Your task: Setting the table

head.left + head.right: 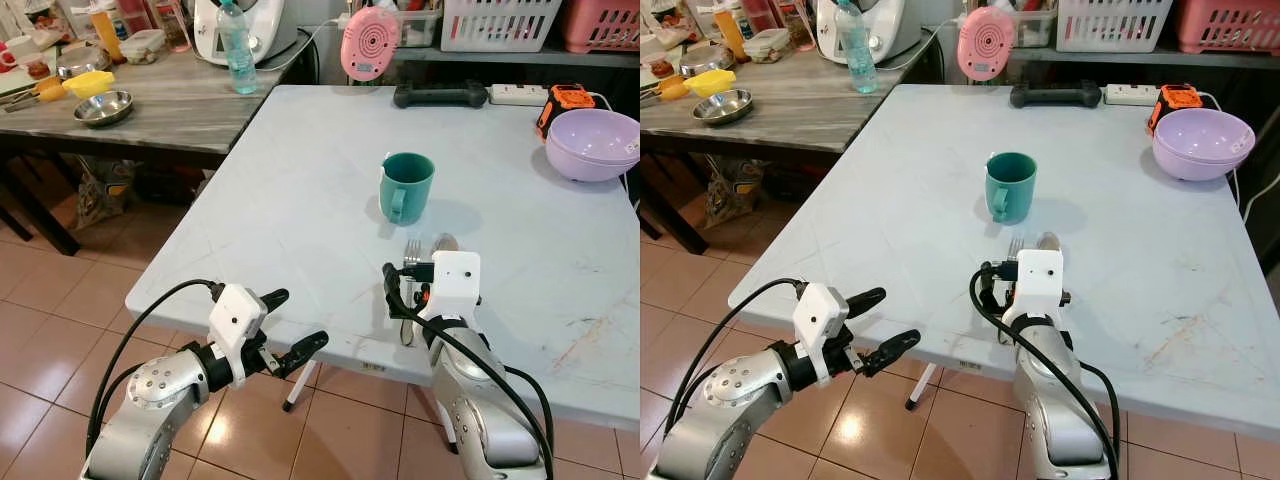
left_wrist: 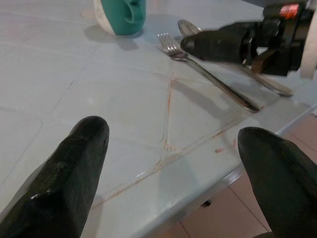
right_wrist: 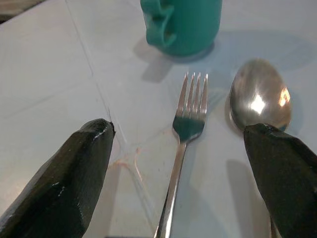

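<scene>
Here the right gripper (image 3: 178, 173) hangs wide open over the thin, slippery steel fork (image 3: 184, 148) beside the spoon (image 3: 258, 96); pinch mid-handle. Left gripper (image 1: 285, 325) idles open.

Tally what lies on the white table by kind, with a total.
Mug: 1
Fork: 1
Spoon: 1
Bowl: 2
Dumbbell: 1
Power strip: 1
Orange-and-black device: 1
Total: 8

A pink round fan (image 1: 370, 42), black dumbbell (image 1: 440, 95) and orange tape measure (image 1: 560, 103) are lying along the far edge, a water bottle (image 1: 237, 47) standing far left.
</scene>
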